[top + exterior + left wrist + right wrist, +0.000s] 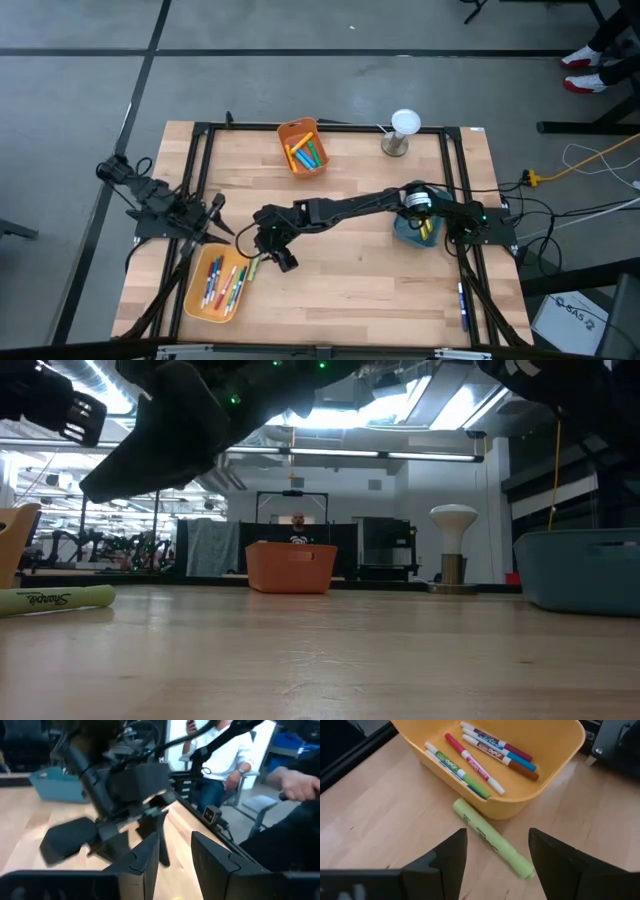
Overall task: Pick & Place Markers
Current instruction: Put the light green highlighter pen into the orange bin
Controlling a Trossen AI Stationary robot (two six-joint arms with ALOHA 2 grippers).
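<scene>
Right gripper (497,857) over the tabletop (380,820), jaws spread wide and empty, straddling from above a yellow-green highlighter (492,839) lying against the yellow bin (555,767) of markers (470,762). Left gripper (175,857) at the table's left edge, jaws parted, holding nothing.

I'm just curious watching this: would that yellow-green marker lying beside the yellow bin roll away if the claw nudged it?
Probably: the yellow-green marker looks round and smooth, lying flat on bare wood. It seems stiff and light, so the open right gripper should lift it easily.
</scene>
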